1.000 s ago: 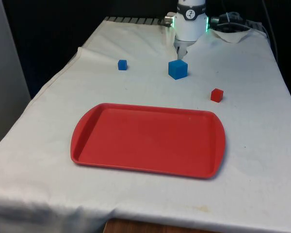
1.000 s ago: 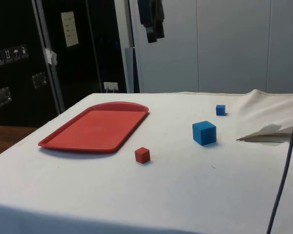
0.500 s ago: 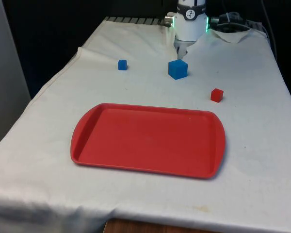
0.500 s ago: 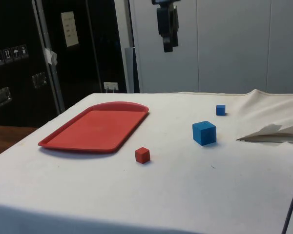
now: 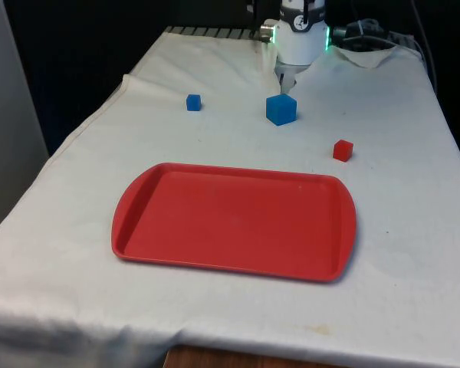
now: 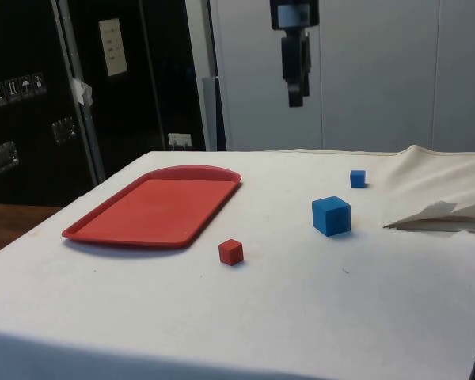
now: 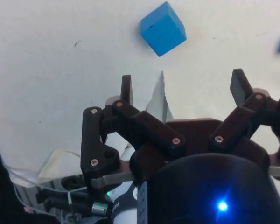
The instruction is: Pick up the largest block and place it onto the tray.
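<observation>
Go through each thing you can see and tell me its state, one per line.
End effector: open, holding nothing, high above the cloth.
Large blue block: resting on the cloth, not gripped.
Small blue block: resting on the cloth, untouched.
Red block: resting on the cloth, off the tray.
Tray: flat on the cloth, nothing on it.
</observation>
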You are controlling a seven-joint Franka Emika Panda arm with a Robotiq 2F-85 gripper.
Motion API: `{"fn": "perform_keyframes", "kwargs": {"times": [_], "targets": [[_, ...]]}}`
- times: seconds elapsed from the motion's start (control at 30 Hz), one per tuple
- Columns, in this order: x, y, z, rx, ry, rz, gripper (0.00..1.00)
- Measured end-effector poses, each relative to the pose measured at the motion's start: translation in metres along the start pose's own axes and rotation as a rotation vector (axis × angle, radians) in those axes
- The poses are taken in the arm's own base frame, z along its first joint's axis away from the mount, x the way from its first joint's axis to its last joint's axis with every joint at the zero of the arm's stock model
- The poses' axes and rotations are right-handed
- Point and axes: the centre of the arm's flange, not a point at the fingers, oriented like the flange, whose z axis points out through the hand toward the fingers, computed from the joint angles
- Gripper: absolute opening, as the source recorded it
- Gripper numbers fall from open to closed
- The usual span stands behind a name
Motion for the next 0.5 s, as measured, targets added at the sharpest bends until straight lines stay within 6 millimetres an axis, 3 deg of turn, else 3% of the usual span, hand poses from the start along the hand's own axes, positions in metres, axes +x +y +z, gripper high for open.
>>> {"fn": "perform_keyframes", "kwargs": {"times": [0.5], "targets": [[-0.019, -0.006, 0.047, -0.001, 0.003, 0.069, 1.0]]}}
